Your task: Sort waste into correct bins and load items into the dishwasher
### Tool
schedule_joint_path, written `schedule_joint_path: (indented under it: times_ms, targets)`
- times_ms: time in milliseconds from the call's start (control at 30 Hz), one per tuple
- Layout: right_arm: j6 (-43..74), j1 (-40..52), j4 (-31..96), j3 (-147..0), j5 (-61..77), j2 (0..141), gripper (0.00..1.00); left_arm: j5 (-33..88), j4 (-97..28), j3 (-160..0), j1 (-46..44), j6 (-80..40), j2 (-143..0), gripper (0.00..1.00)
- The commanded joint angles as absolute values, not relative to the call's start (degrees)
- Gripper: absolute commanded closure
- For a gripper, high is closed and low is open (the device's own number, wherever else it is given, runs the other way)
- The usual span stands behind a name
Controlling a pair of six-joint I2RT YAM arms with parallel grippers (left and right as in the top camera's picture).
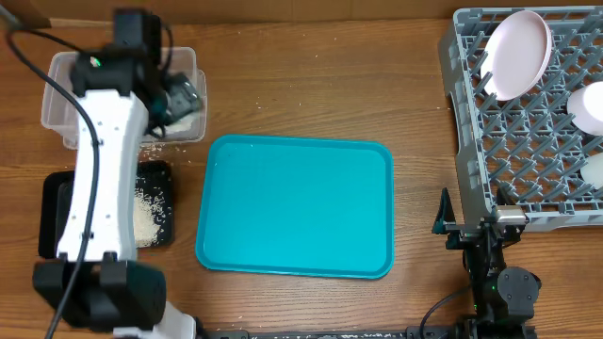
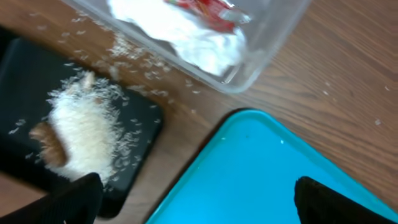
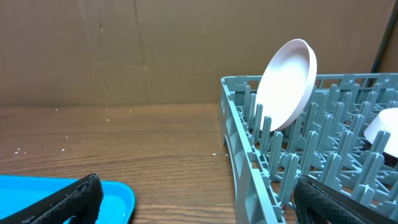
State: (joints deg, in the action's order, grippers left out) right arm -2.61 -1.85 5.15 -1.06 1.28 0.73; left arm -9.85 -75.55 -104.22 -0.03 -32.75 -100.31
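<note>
The clear tub (image 1: 58, 104) at the far left holds the white tissue (image 2: 186, 34) and the red wrapper (image 2: 208, 9). The black tray (image 1: 162, 177) in front of it holds rice (image 2: 84, 130) and a brown scrap (image 2: 53, 142); loose grains lie between the two. My left gripper (image 1: 179, 99) is open and empty, raised over the tub's near corner; its fingers (image 2: 202, 205) frame the teal tray. The grey dish rack (image 1: 528, 151) holds the plate (image 1: 516, 52) upright and two bowls (image 1: 589, 104) (image 1: 595, 169). My right gripper (image 1: 466, 226) is open and empty beside the rack's near left corner. Chopsticks are out of view.
The teal serving tray (image 1: 297, 207) lies mid-table between the bins and the rack; it also shows in the right wrist view (image 3: 118, 196). Scattered rice grains lie on the wood near the tub (image 2: 134, 53). A cardboard wall (image 3: 124, 50) stands behind the table.
</note>
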Motion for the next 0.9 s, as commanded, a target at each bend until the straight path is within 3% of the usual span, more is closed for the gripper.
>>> schedule_joint_path:
  times_ms: [0, 467, 767, 867]
  targets:
    - [-2.8, -1.9, 4.8, -0.5, 1.5, 0.2, 0.0, -6.0, -67.3, -89.1, -1.1, -30.1, -90.8, 0.0]
    - [-2.8, -1.9, 4.8, -0.5, 1.5, 0.2, 0.0, 1.0, -23.4, -35.3, -1.1, -28.3, -67.9, 0.0]
    - [-2.8, -1.9, 4.8, -0.5, 1.5, 0.2, 0.0, 3.6, -21.3, -17.4, -1.1, -27.1, -59.7, 0.0]
    - [-2.8, -1.9, 4.8, -0.5, 1.5, 0.2, 0.0, 3.5, -16.8, -13.7, -1.1, -21.1, -54.9, 0.0]
